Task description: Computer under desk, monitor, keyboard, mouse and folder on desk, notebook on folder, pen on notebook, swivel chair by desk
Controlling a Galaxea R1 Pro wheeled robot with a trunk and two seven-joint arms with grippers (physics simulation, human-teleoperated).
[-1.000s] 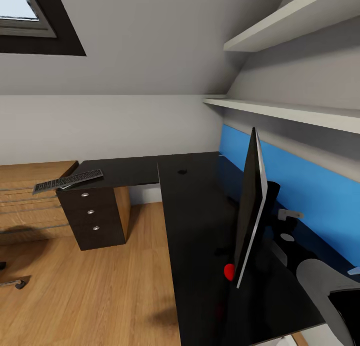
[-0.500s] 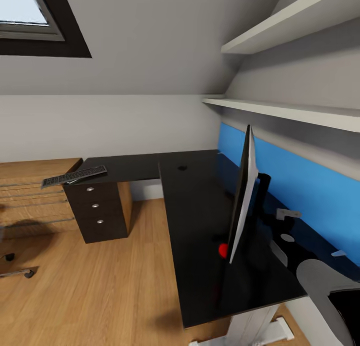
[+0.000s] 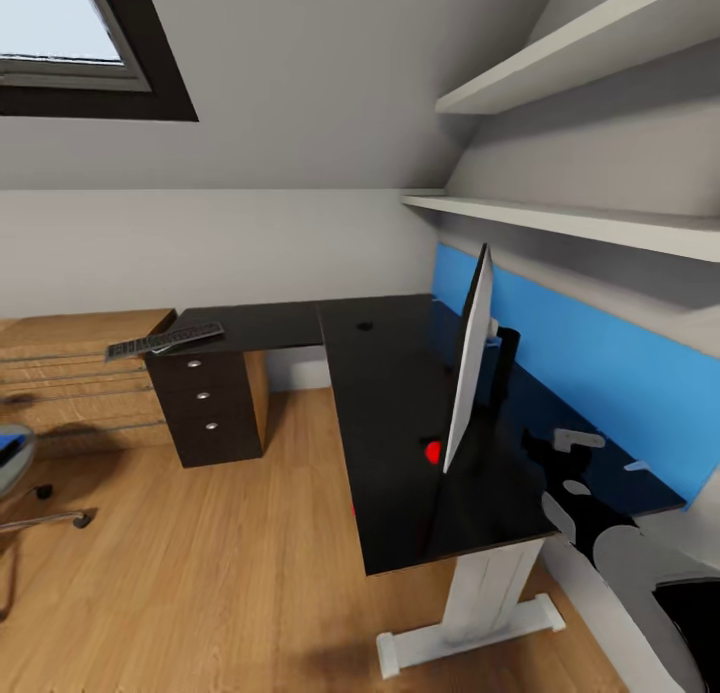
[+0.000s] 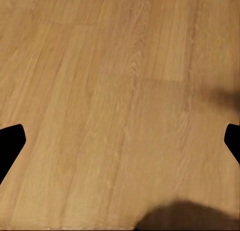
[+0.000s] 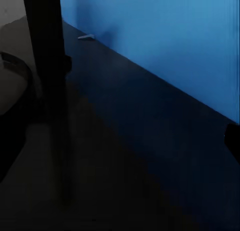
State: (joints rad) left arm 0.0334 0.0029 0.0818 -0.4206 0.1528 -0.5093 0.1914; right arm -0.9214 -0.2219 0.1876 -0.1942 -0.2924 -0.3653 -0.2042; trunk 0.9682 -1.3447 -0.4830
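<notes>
The black-topped desk (image 3: 390,403) runs along the blue back panel. On it the monitor (image 3: 468,358) stands edge-on, a red dot at its lower corner. The keyboard (image 3: 165,340) lies at the desk's far left end, above the drawer pedestal. A slim pale bracket sits at the foot of the blue panel. The swivel chair (image 3: 50,520) peeks in at the left edge, the blue folder (image 3: 6,445) on its seat. My right gripper (image 5: 120,146) (image 3: 572,451) hovers open over the desktop behind the monitor's stand. My left gripper (image 4: 120,141) hangs open over bare wooden floor.
A light wooden drawer cabinet (image 3: 70,383) stands left of the desk's black pedestal (image 3: 205,413). Two white wall shelves (image 3: 560,223) hang above the blue panel. The desk's white leg (image 3: 485,593) stands close in front of me. Open wooden floor (image 3: 220,563) stretches left of the desk.
The whole view has shifted as I back away from the desk: its near end and white leg have come into view, and the chair has appeared at the left. Nothing on the desk moved.
</notes>
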